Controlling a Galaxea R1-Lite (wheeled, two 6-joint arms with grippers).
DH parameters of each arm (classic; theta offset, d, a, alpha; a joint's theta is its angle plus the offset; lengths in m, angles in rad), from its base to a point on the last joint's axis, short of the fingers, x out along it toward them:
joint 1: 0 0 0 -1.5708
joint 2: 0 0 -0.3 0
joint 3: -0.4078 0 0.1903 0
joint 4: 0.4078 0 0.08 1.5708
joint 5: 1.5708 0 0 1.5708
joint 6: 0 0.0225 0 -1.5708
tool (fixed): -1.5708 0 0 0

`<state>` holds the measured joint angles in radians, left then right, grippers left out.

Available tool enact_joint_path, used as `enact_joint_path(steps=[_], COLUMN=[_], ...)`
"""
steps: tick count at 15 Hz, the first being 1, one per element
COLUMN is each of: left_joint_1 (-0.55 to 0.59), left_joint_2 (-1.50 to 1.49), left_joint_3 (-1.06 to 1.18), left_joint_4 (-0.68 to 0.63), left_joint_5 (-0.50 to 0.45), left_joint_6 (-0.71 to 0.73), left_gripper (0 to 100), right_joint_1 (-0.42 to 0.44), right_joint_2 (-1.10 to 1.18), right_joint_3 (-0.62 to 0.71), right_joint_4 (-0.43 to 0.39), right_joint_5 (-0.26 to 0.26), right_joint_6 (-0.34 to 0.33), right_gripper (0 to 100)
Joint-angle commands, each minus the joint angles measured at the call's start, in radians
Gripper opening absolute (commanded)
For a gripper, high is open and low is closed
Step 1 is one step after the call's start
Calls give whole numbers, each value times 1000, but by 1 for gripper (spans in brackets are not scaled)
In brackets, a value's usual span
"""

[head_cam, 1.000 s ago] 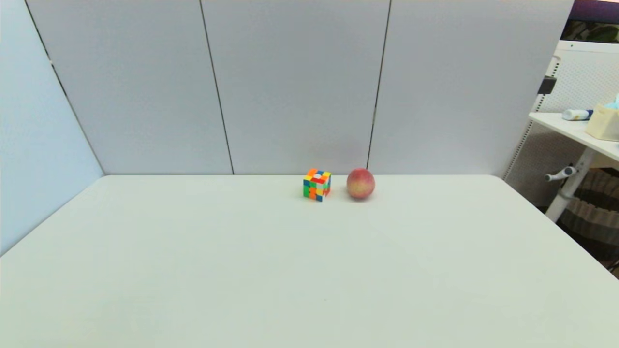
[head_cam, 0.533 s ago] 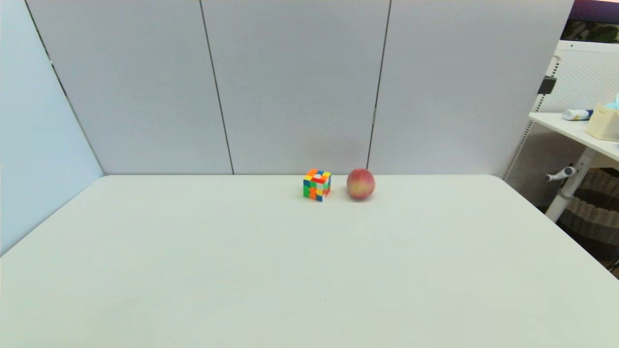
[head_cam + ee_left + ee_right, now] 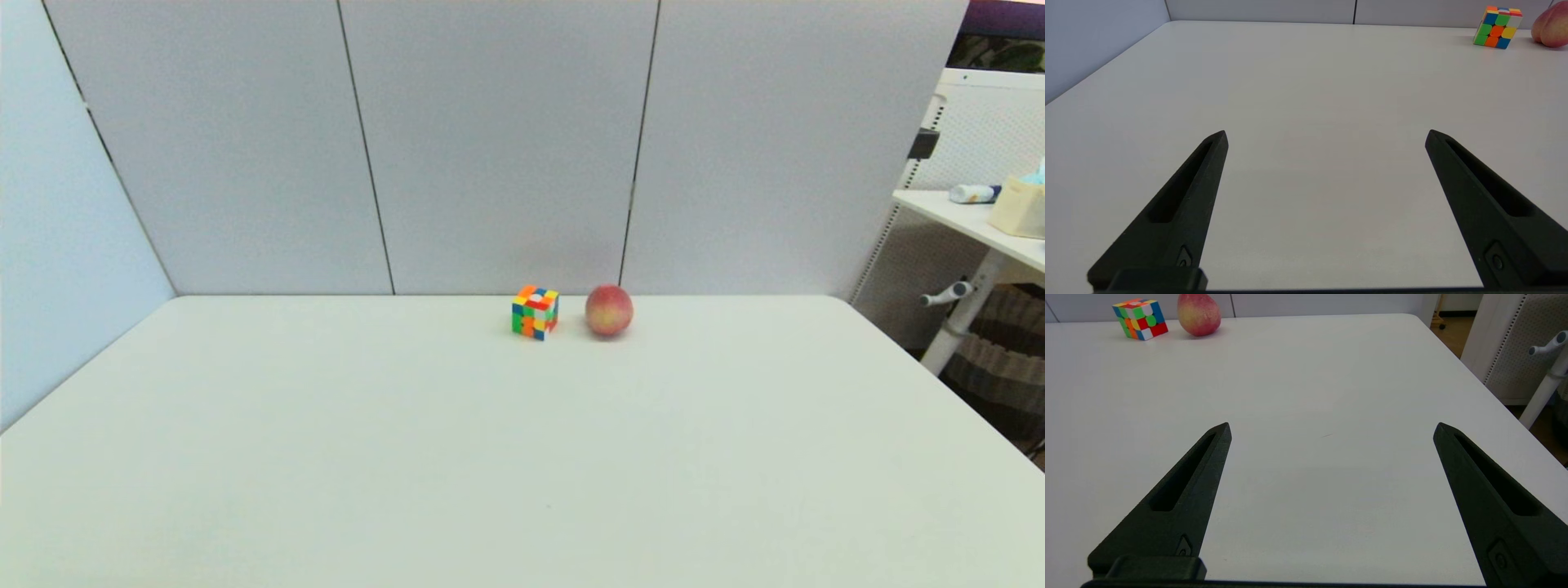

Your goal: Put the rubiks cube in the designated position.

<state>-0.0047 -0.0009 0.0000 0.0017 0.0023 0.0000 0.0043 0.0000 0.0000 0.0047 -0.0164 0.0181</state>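
The rubiks cube [image 3: 535, 312] is small and many-coloured and rests on the white table [image 3: 490, 457] near its far edge, by the back wall. It also shows far off in the left wrist view [image 3: 1497, 27] and the right wrist view [image 3: 1140, 319]. My left gripper [image 3: 1326, 136] is open over bare tabletop, far short of the cube. My right gripper [image 3: 1333, 428] is open too, equally far from it. Neither arm appears in the head view. The designated position has no mark of its own that I can pick out on the plain white top.
A round red-yellow peach [image 3: 609, 310] sits just right of the cube, a small gap between them. Grey panels wall the table's back and left. Beyond the right edge stand a white pegboard stand [image 3: 963, 302] and a shelf [image 3: 971, 216] with small items.
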Motion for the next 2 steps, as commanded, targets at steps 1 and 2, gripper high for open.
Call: enact_joint_path(steps=[1,2], left_joint_1=[0,0], left_joint_2=[2,2], left_joint_3=[0,0], left_joint_4=[0,0], left_joint_5=[1,1], left_joint_6=[0,0], left_gripper=[100,100], right_joint_1=[0,0], right_joint_2=[0,0], right_joint_3=[0,0], right_joint_4=[0,0], right_joint_5=[0,0], right_joint_6=[0,0], right_gripper=[100,100])
